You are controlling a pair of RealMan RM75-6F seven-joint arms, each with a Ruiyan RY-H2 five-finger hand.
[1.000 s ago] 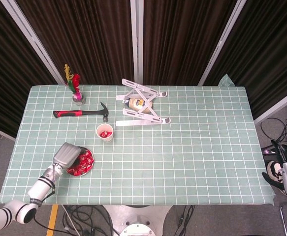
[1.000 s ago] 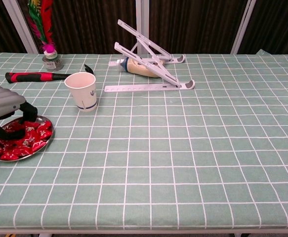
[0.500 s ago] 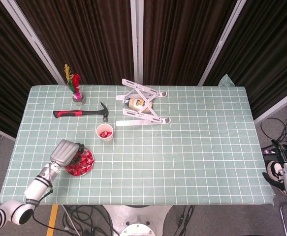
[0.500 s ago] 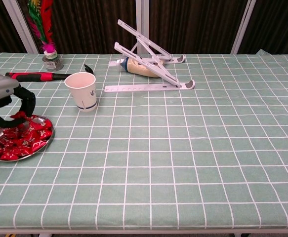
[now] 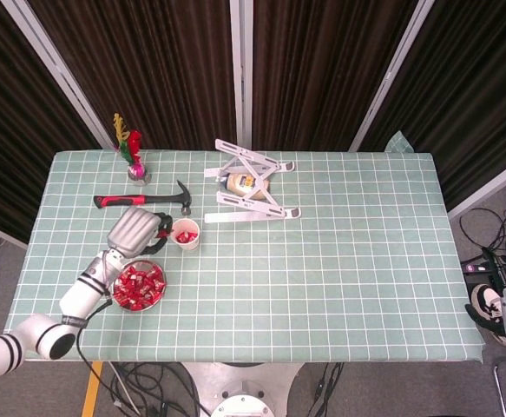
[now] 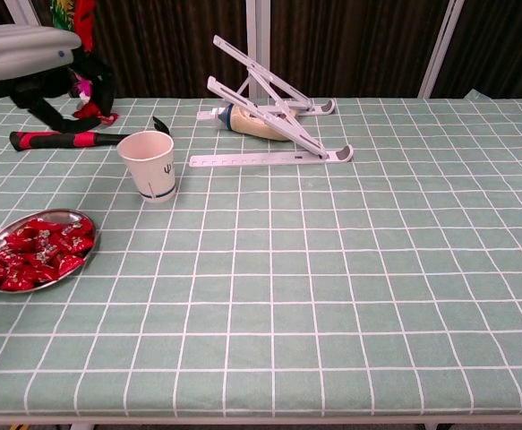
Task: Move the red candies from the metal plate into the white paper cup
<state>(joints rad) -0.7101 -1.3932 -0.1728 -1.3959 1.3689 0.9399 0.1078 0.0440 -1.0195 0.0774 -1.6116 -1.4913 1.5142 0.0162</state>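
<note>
The left hand (image 6: 50,67) is raised above the table beside the white paper cup (image 6: 153,165), pinching one red candy (image 6: 98,113) between dark fingertips. The cup stands upright, mouth up, with red candies visible inside in the head view. The metal plate (image 5: 141,304) lies near the front-left table edge, heaped with red candies (image 6: 32,253). Behind the cup lies a hammer (image 5: 141,201), its handle running left to right; a shuttlecock holder (image 5: 137,171) stands at the back-left. A white folding stand (image 5: 251,193) with a bottle (image 5: 246,182) sits right of the hammer. The right hand (image 5: 502,314) is off the table's right edge and is open. The tablecloth (image 5: 357,261) is bare to the right.
</note>
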